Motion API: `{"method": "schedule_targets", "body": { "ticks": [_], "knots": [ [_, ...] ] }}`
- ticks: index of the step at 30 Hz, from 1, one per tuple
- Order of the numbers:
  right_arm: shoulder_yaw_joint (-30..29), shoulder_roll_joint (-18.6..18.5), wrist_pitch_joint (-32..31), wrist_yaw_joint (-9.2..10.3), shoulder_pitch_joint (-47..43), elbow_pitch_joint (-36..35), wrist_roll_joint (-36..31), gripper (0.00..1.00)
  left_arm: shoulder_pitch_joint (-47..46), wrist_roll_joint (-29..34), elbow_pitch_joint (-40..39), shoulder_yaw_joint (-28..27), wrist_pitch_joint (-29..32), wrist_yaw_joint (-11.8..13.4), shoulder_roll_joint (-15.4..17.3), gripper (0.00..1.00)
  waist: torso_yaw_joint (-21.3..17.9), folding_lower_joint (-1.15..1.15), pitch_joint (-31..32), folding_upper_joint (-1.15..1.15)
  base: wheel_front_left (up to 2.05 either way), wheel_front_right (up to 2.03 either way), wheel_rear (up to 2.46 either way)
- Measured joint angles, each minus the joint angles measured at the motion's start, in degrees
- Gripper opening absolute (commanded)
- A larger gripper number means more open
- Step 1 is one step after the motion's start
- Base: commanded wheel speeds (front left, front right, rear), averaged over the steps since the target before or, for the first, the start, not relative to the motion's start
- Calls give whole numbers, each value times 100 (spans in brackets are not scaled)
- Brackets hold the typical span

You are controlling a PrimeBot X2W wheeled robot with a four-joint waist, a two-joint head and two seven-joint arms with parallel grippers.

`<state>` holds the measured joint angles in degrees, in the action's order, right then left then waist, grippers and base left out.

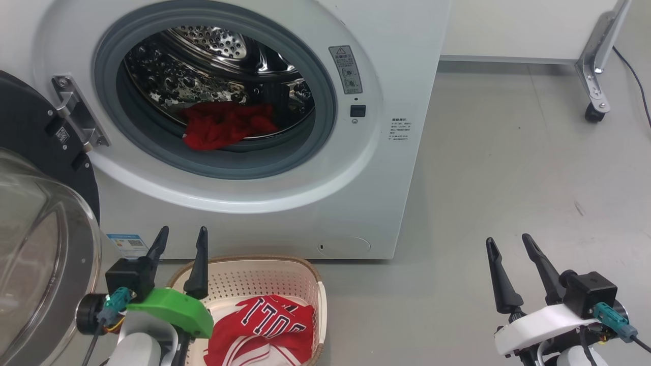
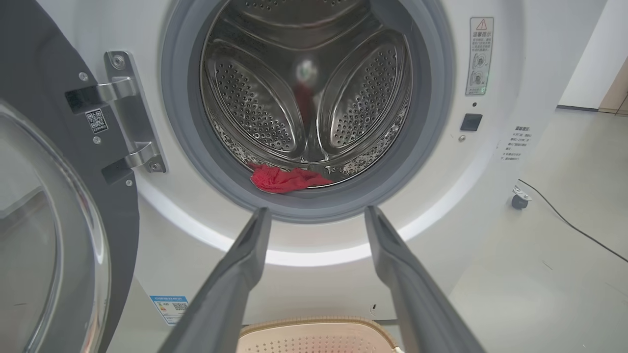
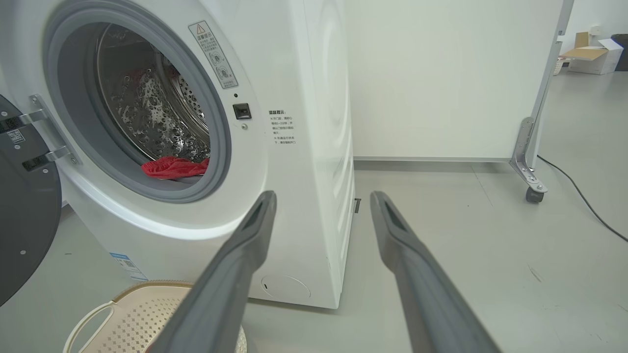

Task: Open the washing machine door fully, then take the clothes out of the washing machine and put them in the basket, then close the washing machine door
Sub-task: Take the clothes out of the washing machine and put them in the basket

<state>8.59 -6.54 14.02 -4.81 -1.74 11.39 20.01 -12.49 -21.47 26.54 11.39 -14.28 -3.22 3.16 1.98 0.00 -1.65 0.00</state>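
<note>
The white washing machine [image 1: 386, 168] has its door [image 1: 35, 213] swung wide to the left, glass bowl facing me. A plain red garment [image 1: 224, 124] lies at the front lip of the steel drum, also seen as a red garment [image 2: 284, 179] and red garment [image 3: 174, 167]. The red-and-white jersey [image 1: 269, 325] lies in the cream basket [image 1: 305, 274] on the floor in front of the machine. My left gripper [image 1: 180, 234] hovers open and empty above the basket's left rim. My right gripper [image 1: 508, 240] is open and empty over bare floor at lower right.
A white partition panel on a metal castor foot [image 1: 595, 109] stands at the back right, with a black cable [image 1: 635, 76] trailing on the grey floor beside it. The door's metal hinge [image 1: 76, 114] sits left of the opening.
</note>
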Motion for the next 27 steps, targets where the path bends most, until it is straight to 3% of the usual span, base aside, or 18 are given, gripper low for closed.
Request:
{"method": "schedule_targets", "body": {
  "ticks": [27],
  "knots": [
    [13,1,-8,52,-85,-166,1,100,466,183,-513,43,0,119,-27,100,-10,0,-10,0,0,0,0]
  ]
}}
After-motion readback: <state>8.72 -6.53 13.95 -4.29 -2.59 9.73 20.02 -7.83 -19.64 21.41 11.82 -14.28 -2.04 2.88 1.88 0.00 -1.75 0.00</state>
